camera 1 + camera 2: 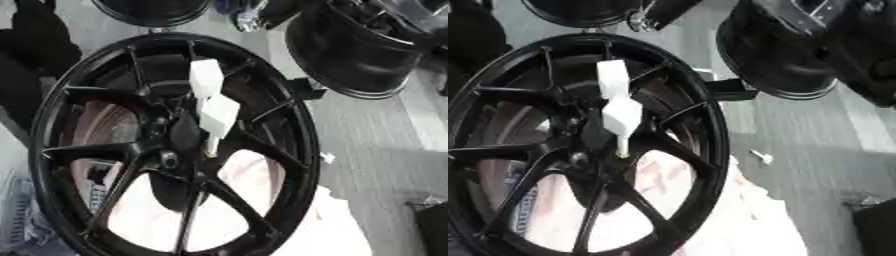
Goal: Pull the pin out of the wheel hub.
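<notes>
Looking near to far: pale cloth [332, 230] under the rim, then the black wheel [289, 130] tilted up with its hub [175, 140] at centre. A white pin [616, 107] sticks out just right of the hub, long axis roughly up-down, tip toward the hub. Only the right robot hand shows, at the top edge near the middle; dark shapes at the far edge might be arm parts, can't tell. More wheels [350, 50] beyond.

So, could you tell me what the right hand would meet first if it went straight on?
Probably the far side of the rim, or the white pin; the hand is only just in view at the top edge, so depth is unclear.
</notes>
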Available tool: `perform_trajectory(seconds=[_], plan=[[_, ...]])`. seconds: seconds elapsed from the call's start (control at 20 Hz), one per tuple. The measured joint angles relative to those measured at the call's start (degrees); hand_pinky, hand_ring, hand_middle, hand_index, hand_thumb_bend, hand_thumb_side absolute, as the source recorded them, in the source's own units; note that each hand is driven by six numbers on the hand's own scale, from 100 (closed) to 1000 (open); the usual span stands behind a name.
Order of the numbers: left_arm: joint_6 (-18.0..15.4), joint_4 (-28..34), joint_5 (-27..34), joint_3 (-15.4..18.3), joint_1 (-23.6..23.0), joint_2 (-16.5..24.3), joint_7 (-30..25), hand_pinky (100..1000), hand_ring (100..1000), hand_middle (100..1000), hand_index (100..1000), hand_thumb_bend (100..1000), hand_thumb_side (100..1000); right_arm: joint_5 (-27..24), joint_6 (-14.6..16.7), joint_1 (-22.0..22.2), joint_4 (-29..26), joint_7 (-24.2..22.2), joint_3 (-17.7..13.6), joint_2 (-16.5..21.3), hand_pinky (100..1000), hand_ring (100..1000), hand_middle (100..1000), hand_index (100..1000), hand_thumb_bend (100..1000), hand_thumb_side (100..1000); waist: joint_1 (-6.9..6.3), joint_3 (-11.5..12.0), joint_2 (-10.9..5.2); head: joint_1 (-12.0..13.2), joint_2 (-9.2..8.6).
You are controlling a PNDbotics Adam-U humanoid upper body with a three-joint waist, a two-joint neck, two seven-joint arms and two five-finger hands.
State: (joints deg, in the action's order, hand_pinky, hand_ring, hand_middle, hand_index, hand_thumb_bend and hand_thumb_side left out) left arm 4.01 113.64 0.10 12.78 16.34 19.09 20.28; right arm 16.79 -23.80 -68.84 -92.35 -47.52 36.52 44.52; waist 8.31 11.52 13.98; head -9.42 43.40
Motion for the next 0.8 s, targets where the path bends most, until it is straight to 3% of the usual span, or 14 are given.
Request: perform_trajectory(seconds=[0.4, 0.5, 0.65, 0.8], plan=[[0.03, 0.0, -0.02, 0.02, -0.07, 0.0, -0.04, 656, 535, 548, 716, 236, 319, -3.87, 0.22, 0.06, -2.77, 1.68, 1.1, -0.42, 887, 851, 785, 866, 100, 664, -0.15, 0.51, -0.22, -0.54, 0.02], [0.04, 0.0, -0.02, 0.02, -0.08, 0.0, -0.05, 656, 535, 548, 716, 236, 319, -4.0, -0.35, 0.35, -4.16, 2.44, 1.37, -0.39, 887, 851, 785, 866, 100, 635, -0.16, 0.53, -0.2, -0.56, -0.51], [0.05, 0.0, -0.02, 0.01, -0.09, 0.0, -0.06, 655, 533, 547, 715, 236, 321, -3.6, -1.84, 0.72, -6.04, 4.12, 1.64, -0.16, 897, 850, 785, 869, 100, 490, -0.22, 0.56, 0.1, -0.2, -1.89], [0.06, 0.0, -0.02, 0.01, -0.1, 0.0, -0.07, 654, 532, 546, 715, 237, 321, -1.7, -4.22, 1.45, -8.09, 6.45, 2.05, 0.62, 899, 851, 786, 870, 100, 458, -0.26, 0.55, 0.66, 0.76, -3.95]])
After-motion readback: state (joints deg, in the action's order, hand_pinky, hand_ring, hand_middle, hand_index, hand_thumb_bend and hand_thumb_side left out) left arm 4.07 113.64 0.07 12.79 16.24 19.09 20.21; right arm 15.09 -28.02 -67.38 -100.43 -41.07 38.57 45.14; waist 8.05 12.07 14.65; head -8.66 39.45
